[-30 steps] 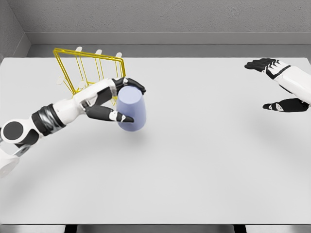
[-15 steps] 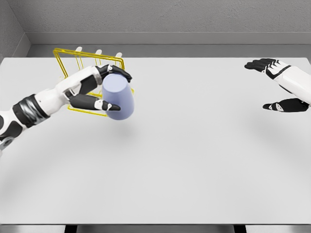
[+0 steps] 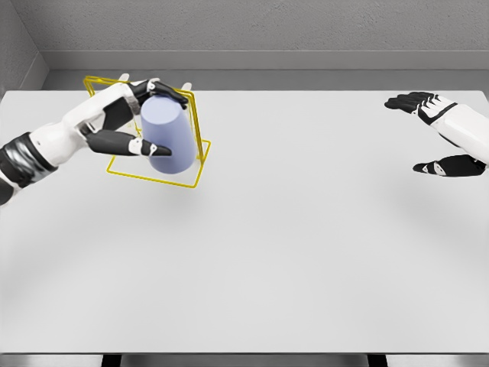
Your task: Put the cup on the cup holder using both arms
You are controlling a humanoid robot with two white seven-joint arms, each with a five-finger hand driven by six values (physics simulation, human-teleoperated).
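Observation:
A pale blue cup [image 3: 166,134] hangs upside down in the air, wide end toward me, with my left hand [image 3: 145,118] shut on it from the left. It sits right in front of the yellow wire cup holder [image 3: 192,145] at the table's back left and hides most of the rack's white pegs. Whether the cup touches the rack cannot be told. My right hand [image 3: 439,134] hovers at the far right edge, fingers spread and holding nothing.
The white table [image 3: 290,229] stretches wide between the two arms. A grey wall runs behind the table's far edge, close to the cup holder.
My left hand has carried the cup up and to the left, from beside the rack to directly in front of it. The right arm has not moved.

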